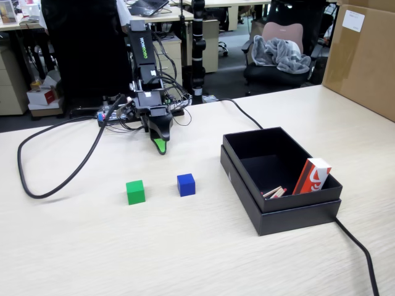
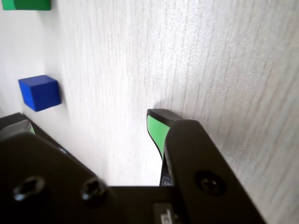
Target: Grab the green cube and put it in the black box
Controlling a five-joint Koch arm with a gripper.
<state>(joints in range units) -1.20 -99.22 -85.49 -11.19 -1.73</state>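
The green cube point(image 1: 135, 192) rests on the pale wooden table, to the left of a blue cube point(image 1: 186, 184) of the same size. The gripper point(image 1: 159, 143) points down at the table behind both cubes, well apart from them. In the wrist view the green cube point(image 2: 28, 4) shows only at the top left edge and the blue cube point(image 2: 39, 92) lies below it. The gripper point(image 2: 88, 126) is open, with bare table between its green-padded fingertips point(image 2: 156, 129). The black box point(image 1: 244, 159) stands at the right in the fixed view.
Inside the black box lean a red-and-white packet point(image 1: 311, 176) and a few small sticks point(image 1: 274, 192). A black cable point(image 1: 55, 185) loops over the table's left part; another cable point(image 1: 361, 246) runs off behind the box. A big brown carton point(image 1: 364, 55) stands at the back right.
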